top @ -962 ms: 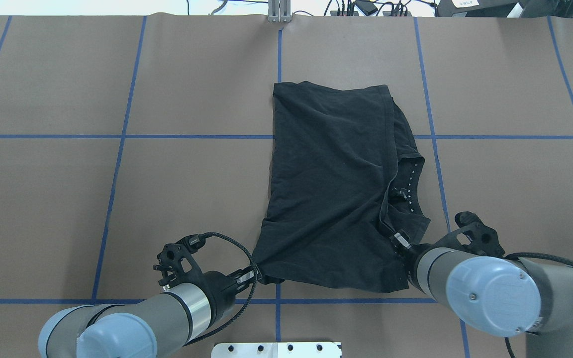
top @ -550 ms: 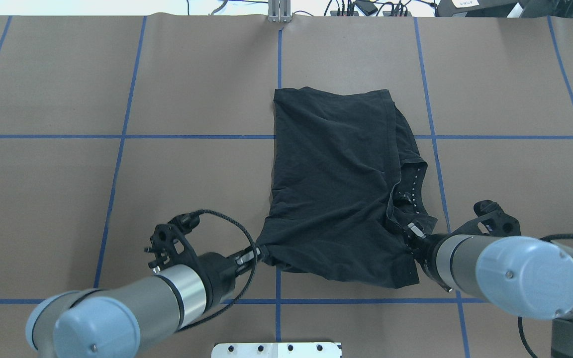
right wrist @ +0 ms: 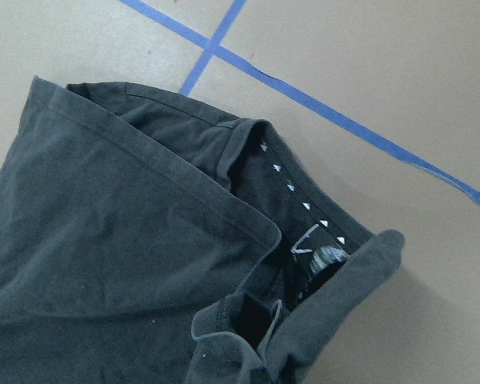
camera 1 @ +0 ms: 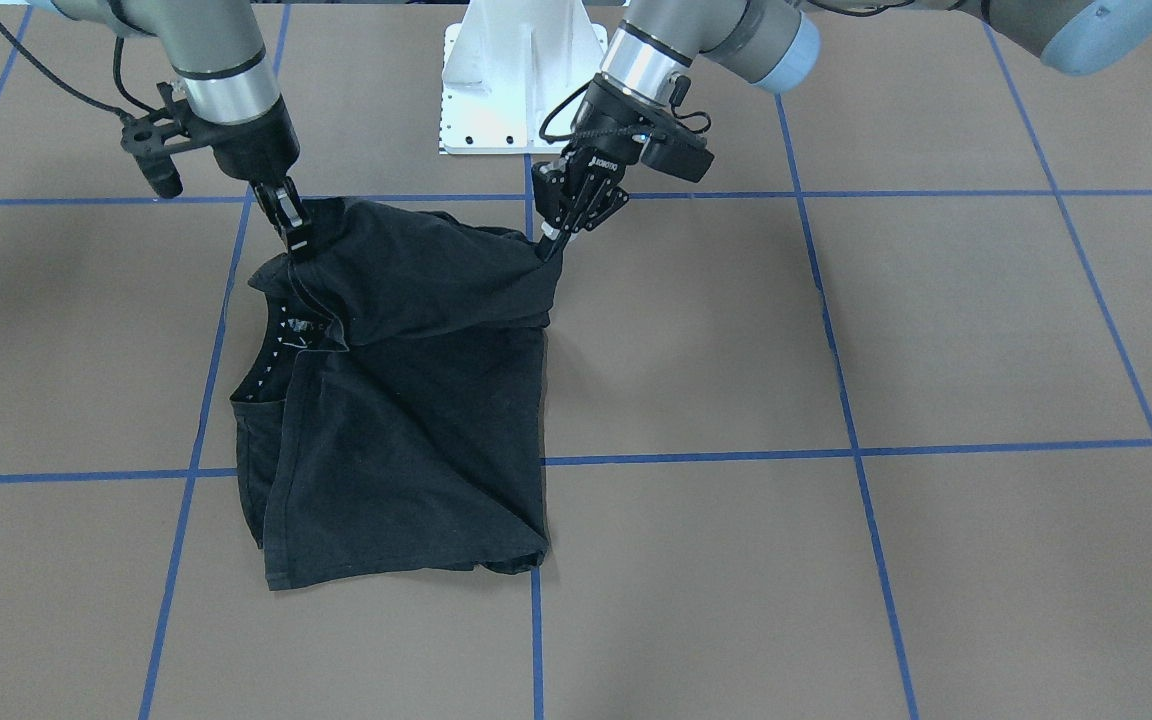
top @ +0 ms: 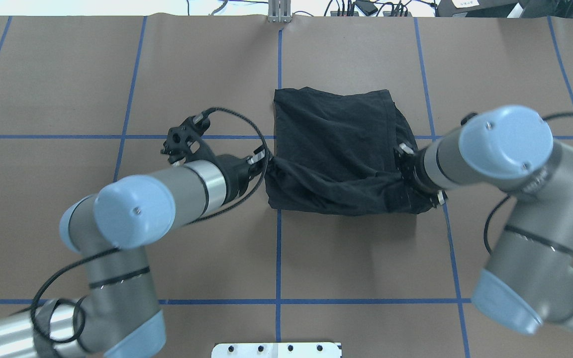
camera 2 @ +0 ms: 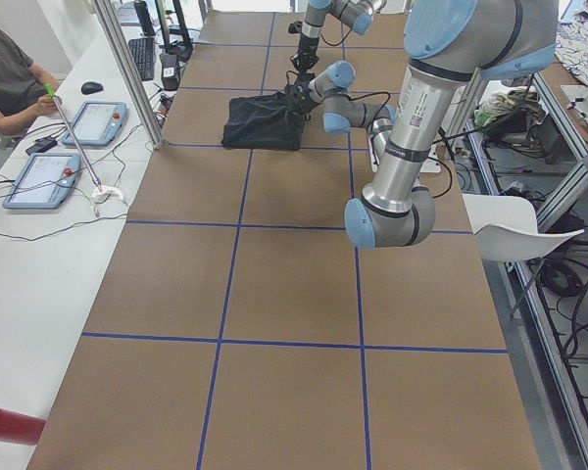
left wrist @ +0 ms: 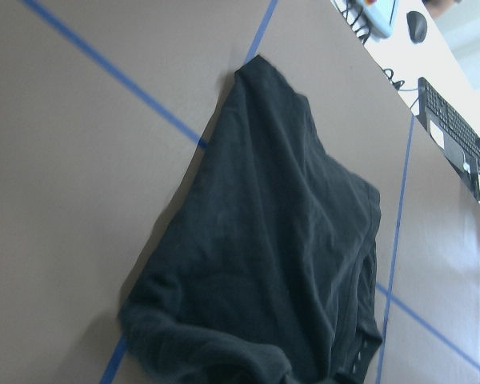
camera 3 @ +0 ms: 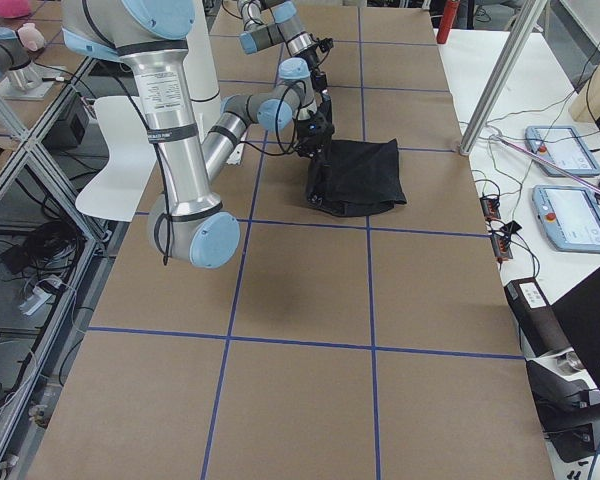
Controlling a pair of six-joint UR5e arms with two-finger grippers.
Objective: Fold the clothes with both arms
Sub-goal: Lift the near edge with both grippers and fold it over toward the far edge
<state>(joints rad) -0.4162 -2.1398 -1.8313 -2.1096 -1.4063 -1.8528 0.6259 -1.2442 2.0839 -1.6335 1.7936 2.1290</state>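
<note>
Exterior front-facing view: the left gripper (camera 1: 549,243) pinches one raised corner of the black T-shirt (camera 1: 406,420). The right gripper (camera 1: 298,243) seems clamped on the other corner, beside the collar. Beyond both grippers, the cloth slopes down onto the brown table (camera 1: 836,340).

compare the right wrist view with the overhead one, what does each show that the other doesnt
Only the right wrist view shows inside the T-shirt collar: a row of small white triangles and a white mark. Only the overhead view shows the left gripper and right gripper, each holding a lifted shirt corner. Both show the black shirt on the brown table with blue tape lines.
</note>
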